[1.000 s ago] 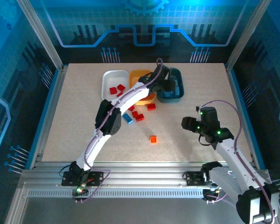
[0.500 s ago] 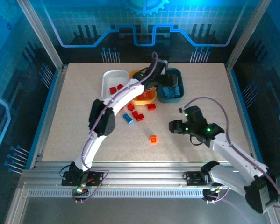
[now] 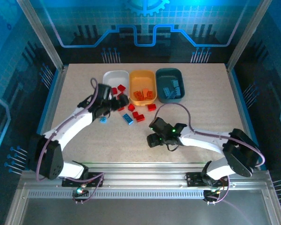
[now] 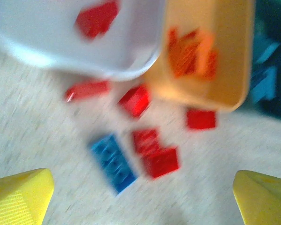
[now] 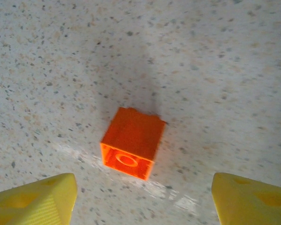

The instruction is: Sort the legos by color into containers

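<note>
My right hand (image 5: 142, 199) open, straddling orange lego (image 5: 131, 143) on desk (image 5: 215, 70), not touching. My left hand (image 4: 140, 197) open, blue lego (image 4: 113, 161) just ahead.

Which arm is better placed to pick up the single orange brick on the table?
Right. The orange brick lies centred below its open jaws; the left arm is over by the white tray.

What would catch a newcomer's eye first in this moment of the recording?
A white tray, an orange tray and a teal tray stand in a row at the table's far side, with loose red bricks and a blue brick scattered just in front of them. The right end effector hangs open over a lone orange brick nearer the arms. The left end effector, also open, faces the scatter.
</note>
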You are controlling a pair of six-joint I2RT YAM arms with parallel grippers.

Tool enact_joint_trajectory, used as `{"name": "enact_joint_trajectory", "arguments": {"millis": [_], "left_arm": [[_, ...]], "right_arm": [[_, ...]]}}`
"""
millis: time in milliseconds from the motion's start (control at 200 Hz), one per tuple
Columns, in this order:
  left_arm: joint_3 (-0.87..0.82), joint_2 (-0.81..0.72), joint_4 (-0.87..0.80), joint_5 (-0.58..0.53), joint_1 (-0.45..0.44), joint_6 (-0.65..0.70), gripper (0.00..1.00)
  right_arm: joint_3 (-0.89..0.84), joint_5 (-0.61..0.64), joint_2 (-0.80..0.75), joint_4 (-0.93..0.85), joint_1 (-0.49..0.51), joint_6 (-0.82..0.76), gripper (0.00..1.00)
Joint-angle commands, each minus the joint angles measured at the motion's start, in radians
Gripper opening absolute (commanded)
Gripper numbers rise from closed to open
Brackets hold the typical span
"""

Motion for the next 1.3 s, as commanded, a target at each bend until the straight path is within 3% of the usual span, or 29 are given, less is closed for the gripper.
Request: {"name": "enact_joint_trajectory", "arguments": {"millis": [0,100,210,425,575,675,835,985,1116,1296], "left_arm": [[-0.118,-0.128,-0.009,0.029,-0.006,-0.048,0.99],[-0.200,-0.227,-0.014,0.026,-0.005,-0.051,0.99],[-0.235,-0.307,-0.025,0.011,-0.003,-0.043,0.99],[-0.240,-0.404,-0.069,0.036,-0.002,-0.007,0.99],[-0.285,-0.481,-0.071,0.068,0.000,-0.018,0.99],[-0.309,-0.532,-0.079,0.068,0.000,-0.017,0.99],[-0.321,-0.583,-0.101,0.047,0.003,-0.028,0.99],[-0.324,-0.578,-0.143,-0.016,0.018,-0.067,0.99],[-0.344,-0.559,-0.141,0.016,0.060,-0.102,0.99],[-0.336,-0.532,-0.155,0.047,0.106,-0.115,0.99]], "right_arm": [[0.058,0.034,0.059,0.032,0.040,0.054,0.76],[0.104,0.091,0.129,-0.012,0.045,0.097,0.73],[0.108,0.178,0.150,-0.047,0.056,0.179,0.62],[0.189,0.224,0.234,-0.146,0.086,0.228,0.50],[0.235,0.261,0.261,-0.198,0.129,0.263,0.32],[0.275,0.280,0.272,-0.233,0.144,0.276,0.26],[0.406,0.334,0.286,-0.303,0.160,0.235,0.24],[0.600,0.342,0.338,-0.268,0.117,0.097,0.25],[0.813,0.285,0.477,-0.201,0.051,-0.067,0.25],[1.136,0.132,0.700,-0.212,-0.053,-0.167,0.26]]}}
